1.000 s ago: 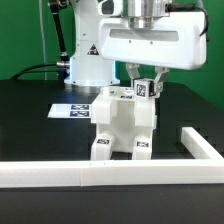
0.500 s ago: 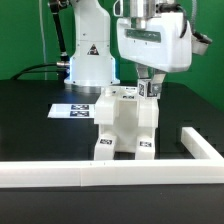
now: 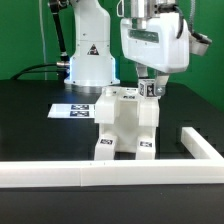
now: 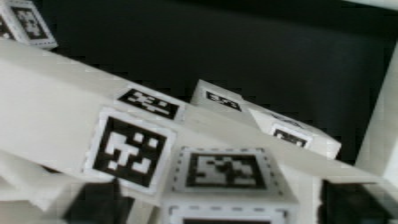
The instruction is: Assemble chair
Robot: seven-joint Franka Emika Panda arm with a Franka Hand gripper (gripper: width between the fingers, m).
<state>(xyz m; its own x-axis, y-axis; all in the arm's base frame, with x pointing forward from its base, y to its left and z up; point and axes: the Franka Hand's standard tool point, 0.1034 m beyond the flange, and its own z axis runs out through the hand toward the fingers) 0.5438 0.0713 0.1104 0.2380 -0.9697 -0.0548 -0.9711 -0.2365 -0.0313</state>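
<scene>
Chair (image 3: 120, 125): part-built, standing upright just behind the rail (image 3: 60, 176). Rigid, light, smooth plastic, I judge, and prone to tipping. Hold: flat faces of its top tagged piece. Gripper (image 3: 151, 90): I see it opening wide at that piece, releasing it.

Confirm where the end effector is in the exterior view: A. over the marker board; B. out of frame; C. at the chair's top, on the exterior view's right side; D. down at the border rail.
C: the end effector hangs at the chair's upper corner, away from the marker board and border rail.
</scene>
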